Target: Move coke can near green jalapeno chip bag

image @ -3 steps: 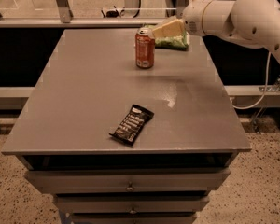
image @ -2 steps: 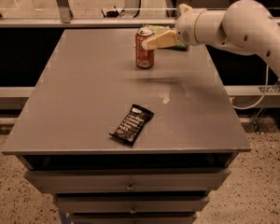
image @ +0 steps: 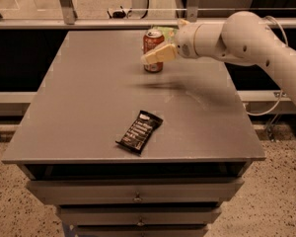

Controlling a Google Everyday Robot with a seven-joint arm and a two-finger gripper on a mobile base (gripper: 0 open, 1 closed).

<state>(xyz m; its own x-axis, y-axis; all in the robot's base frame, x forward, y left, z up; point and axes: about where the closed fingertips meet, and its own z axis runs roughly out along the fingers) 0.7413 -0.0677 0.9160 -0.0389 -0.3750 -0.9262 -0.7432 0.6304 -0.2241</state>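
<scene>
Findings: the coke can (image: 153, 39) stands upright on the grey tabletop (image: 89, 98), near the far edge and right of centre. The green jalapeno chip bag (image: 168, 31) lies just behind it to the right, and only a small green strip of it shows past the can and the arm.

The gripper (image: 149, 58) reaches in from the right on the white arm (image: 246, 33). Its pale tip crosses the front of the can at mid height. It is spread fully open and does not grip the can; whether it touches the can cannot be told.

A black snack bar wrapper (image: 139, 131) lies flat toward the near edge, well apart from the can. Drawers (image: 138, 191) sit closed below the tabletop.
</scene>
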